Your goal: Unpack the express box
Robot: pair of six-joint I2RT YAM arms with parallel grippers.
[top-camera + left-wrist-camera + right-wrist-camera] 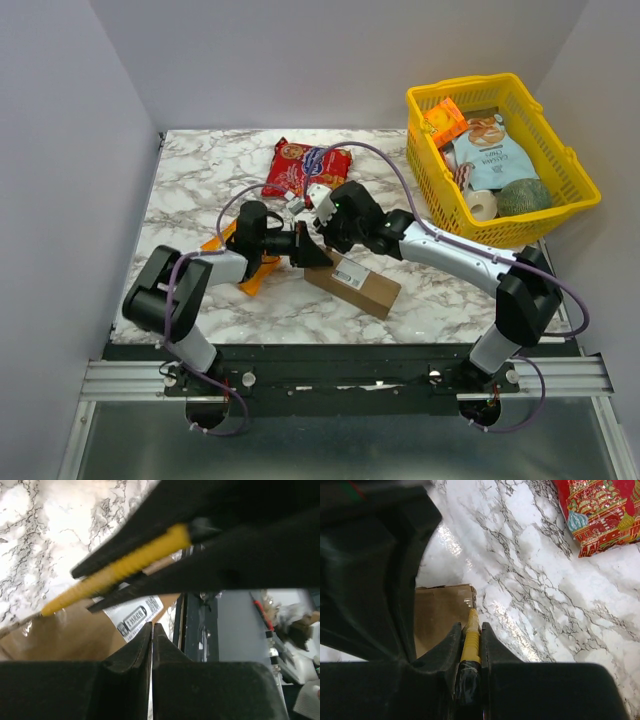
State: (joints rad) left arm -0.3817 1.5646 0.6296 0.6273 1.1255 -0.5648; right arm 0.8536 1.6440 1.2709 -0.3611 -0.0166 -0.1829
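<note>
The express box (352, 284), a brown carton with a white label, lies at the table's middle front. It also shows in the left wrist view (60, 635) and the right wrist view (440, 611). My right gripper (330, 238) (470, 625) hangs over the box's left end, shut on a thin yellow ribbed tool (471, 637) (130, 562) whose tip points at the box's edge. Coming from the left, my left gripper (320, 256) (152, 626) sits right beside it. Its jaws are pressed together with nothing between them.
A red snack bag (305, 165) lies at the back of the marble table (200, 190). A yellow basket (578, 190) of packed goods stands at the back right. An orange flat item (252, 272) lies under my left arm. The table's front edge is just below the box.
</note>
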